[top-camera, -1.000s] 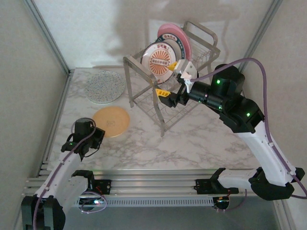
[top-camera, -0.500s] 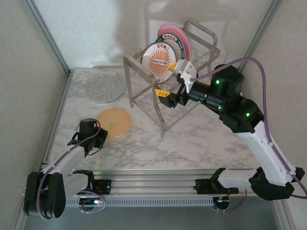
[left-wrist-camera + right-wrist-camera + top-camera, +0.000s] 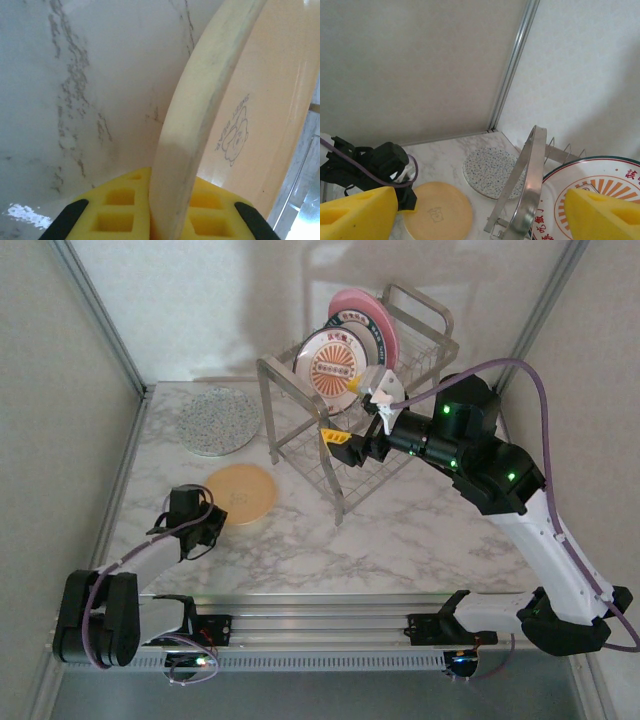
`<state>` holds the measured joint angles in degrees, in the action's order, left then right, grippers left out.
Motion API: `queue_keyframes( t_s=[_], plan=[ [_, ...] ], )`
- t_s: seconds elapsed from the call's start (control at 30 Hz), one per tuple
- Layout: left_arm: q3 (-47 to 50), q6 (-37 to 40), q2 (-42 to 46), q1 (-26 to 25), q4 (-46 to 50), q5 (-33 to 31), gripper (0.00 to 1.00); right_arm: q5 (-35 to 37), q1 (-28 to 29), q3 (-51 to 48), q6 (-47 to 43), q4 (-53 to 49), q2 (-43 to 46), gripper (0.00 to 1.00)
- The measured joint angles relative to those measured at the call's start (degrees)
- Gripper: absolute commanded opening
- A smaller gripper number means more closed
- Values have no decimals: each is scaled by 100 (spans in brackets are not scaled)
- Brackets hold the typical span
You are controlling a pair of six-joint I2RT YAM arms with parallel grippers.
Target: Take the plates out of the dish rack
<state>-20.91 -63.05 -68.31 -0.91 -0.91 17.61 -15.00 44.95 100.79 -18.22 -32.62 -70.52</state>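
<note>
step in hand: from where i stand, the left arm is setting a plate down while the right arm lines up on the next one in the rack (image 3: 300, 430).
left gripper (image 3: 200, 522): low over the table (image 3: 400, 530), clamped on the near rim of the orange plate (image 3: 240, 492); in the wrist view the rim runs up between the yellow pads (image 3: 120, 210), which sit close on both sides.
right gripper: the right gripper (image 3: 356, 410) is up at the rack's top tier, its fingers spread wide and holding nothing, still short of the sunburst plate (image 3: 338, 365).
next move, left: looks like let go of the rim and back off low without dragging the plate.
next move, right: i'd guess ease forward until the rim sits between the fingers, pinch, then lift straight up out of the slot, clear of the wires.
orange plate: plain, glossy, seems to lie flat on the table, a small printed mark on its face.
sunburst plate: on edge in the top tier, white with a dark rim and an orange rayed centre.
pink plate (image 3: 362, 308): on edge just behind the dark-banded one.
speckled plate (image 3: 218, 420): flat on the table, left of the rack, apart from the orange one.
left to do: three plates not yet out, as far as i can tell.
</note>
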Motion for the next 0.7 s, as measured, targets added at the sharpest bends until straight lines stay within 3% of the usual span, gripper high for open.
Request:
queue_keyframes(
  t_s=[0.3,0.57,0.7],
  plan=[
    [-74,133,-11,4,201,-28,45,492,11,0,68,44,2,87],
    [-256,177,168,4,592,-105,62,2035,-22,238,85,332,-122,90],
    [-472,181,369,4,894,-162,72,2553,-498,1047,238,339,-581,90]
  ],
)
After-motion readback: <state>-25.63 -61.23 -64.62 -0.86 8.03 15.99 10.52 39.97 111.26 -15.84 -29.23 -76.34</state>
